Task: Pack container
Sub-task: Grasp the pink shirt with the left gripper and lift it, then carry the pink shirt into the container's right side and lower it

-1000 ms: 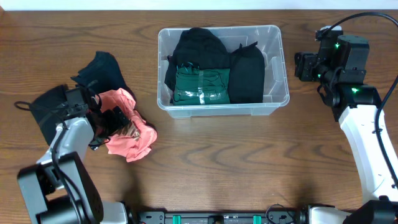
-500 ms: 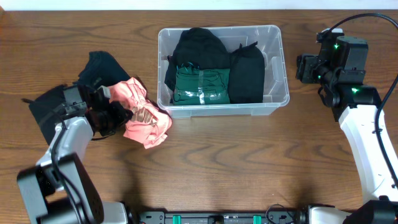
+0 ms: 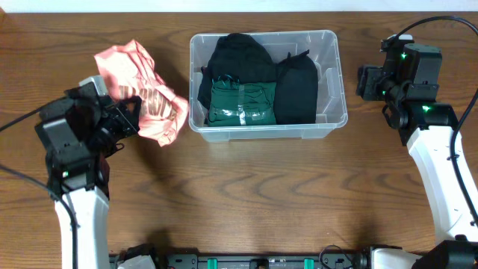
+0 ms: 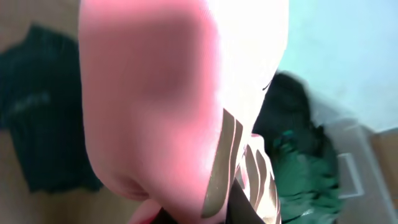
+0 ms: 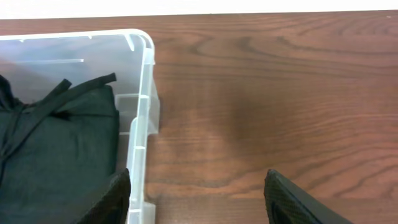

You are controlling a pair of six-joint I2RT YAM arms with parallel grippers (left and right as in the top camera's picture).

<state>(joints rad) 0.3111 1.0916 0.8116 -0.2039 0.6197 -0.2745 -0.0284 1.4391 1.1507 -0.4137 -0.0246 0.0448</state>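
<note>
The step in hand looks like carrying a piece of clothing to the box. The left gripper (image 3: pixel 123 119) is pinched tight on a pink cloth (image 3: pixel 146 97) and holds it up over the table (image 3: pixel 261 194), in the upper left of the overhead picture. The cloth hangs in a loose bunch. In the left wrist picture it fills most of the frame, so only the tips of the fingers can be seen there.

The container (image 3: pixel 269 133) sits on the table in the upper middle of the overhead picture, just to the right of the pink cloth. It already has black clothes (image 3: pixel 239 52) and a green cloth (image 3: pixel 243 103) inside, so it is partly packed.

The right gripper (image 5: pixel 196 199) waits at the right side of the container. Its fingers are spread wide with nothing between them.

Next, the left arm probably needs to move the pink cloth to the right, over the rim, and then let go above the clothes inside. The cloth is floppy, so a corner could catch on the rim or hang outside.
</note>
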